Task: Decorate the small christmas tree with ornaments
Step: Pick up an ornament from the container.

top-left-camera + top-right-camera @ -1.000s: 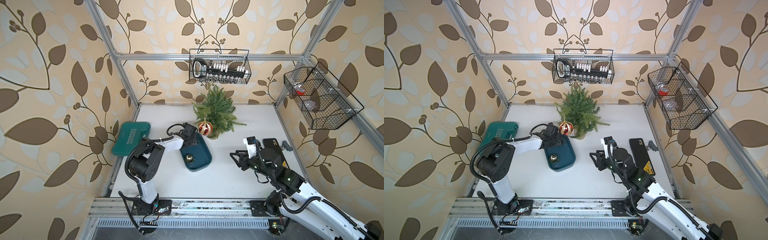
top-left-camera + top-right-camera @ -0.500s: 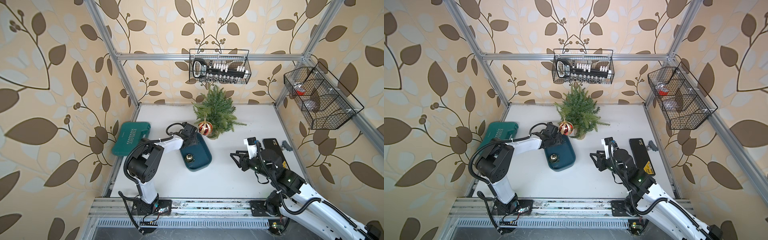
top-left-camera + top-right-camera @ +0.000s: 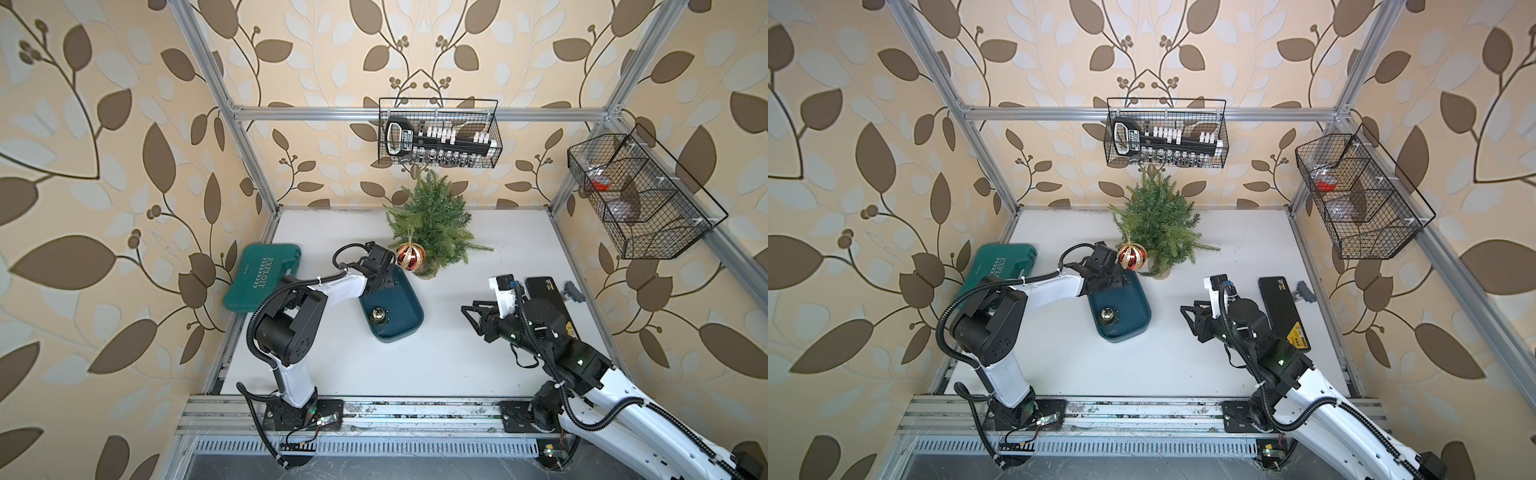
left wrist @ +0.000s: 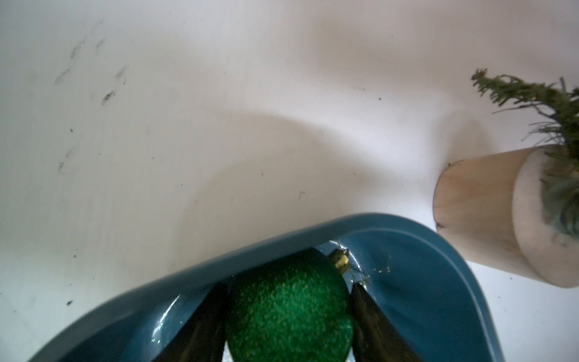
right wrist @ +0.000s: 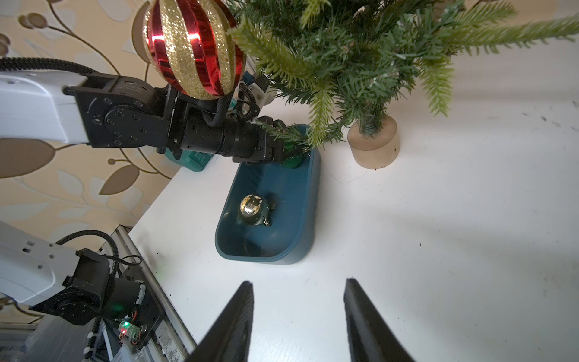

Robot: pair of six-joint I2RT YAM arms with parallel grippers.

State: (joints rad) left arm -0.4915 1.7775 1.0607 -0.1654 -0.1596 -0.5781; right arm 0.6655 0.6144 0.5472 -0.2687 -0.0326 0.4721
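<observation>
The small christmas tree (image 3: pixel 432 224) (image 3: pixel 1158 224) (image 5: pixel 360 47) stands at the back of the table on a pale round base (image 4: pixel 488 219). A red ornament with gold stripes (image 3: pixel 410 257) (image 3: pixel 1131 256) (image 5: pixel 194 47) hangs from its near-left branch. My left gripper (image 4: pixel 289 284) (image 3: pixel 384 276) (image 3: pixel 1113 279) is at the far end of the teal tray (image 3: pixel 415 320) (image 5: pixel 307 219), shut on the glittery green ornament (image 4: pixel 288 310) (image 5: pixel 293 160). A small gold ornament (image 3: pixel 378 314) (image 3: pixel 1106 314) (image 5: pixel 249 207) lies in the tray. My right gripper (image 5: pixel 297 282) (image 3: pixel 469 316) is open and empty over bare table.
A green tool case (image 3: pixel 262 276) lies at the table's left edge. A black device (image 3: pixel 548 299) and a small grey part (image 3: pixel 572 291) lie behind the right arm. Wire baskets hang on the back wall (image 3: pixel 440 133) and the right wall (image 3: pixel 636 195).
The left gripper stays at the tray's far end beneath the red ornament with only a slight shift. The right arm has not moved.
</observation>
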